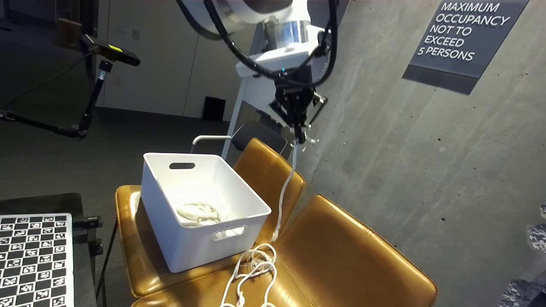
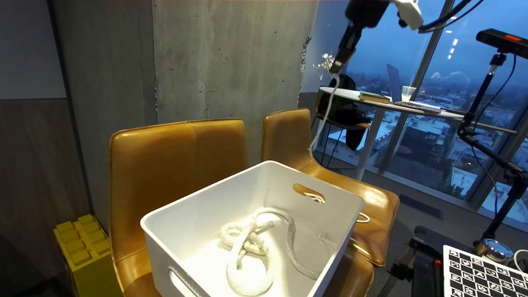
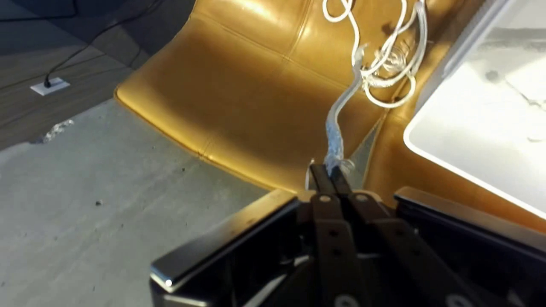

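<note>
My gripper (image 3: 329, 170) is shut on the frayed upper end of a pale rope (image 3: 335, 132), with loose threads sticking out beside the fingertips. In both exterior views the gripper (image 1: 300, 137) is high above the chairs, and the rope (image 2: 327, 113) hangs down in one length. Its lower end is frayed; whether it touches the seat I cannot tell. Near that end, a tangle of white cord (image 1: 261, 265) lies on the chairs. A white bin (image 1: 160, 226) stands beside it, and inside is a knotted, looped rope (image 2: 291, 237).
Tan leather chairs (image 1: 362, 260) support the bin and cord. A concrete wall (image 1: 426, 170) rises close behind them. A camera on a jointed stand (image 1: 111, 50) and a patterned board (image 1: 36, 260) are off to the side. A yellow box (image 2: 86, 255) sits low behind a chair.
</note>
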You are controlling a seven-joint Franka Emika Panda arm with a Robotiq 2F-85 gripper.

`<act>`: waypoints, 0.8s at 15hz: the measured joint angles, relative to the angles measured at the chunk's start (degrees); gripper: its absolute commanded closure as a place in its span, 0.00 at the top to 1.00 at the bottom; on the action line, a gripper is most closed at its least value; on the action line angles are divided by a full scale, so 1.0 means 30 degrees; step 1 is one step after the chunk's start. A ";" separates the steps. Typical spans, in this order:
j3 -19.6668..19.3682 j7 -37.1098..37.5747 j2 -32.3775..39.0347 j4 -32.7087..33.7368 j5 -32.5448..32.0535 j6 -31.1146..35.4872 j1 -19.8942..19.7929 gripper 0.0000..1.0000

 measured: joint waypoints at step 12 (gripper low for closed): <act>0.3996 0.5394 -0.1512 0.0574 0.0111 -0.2148 0.2521 0.29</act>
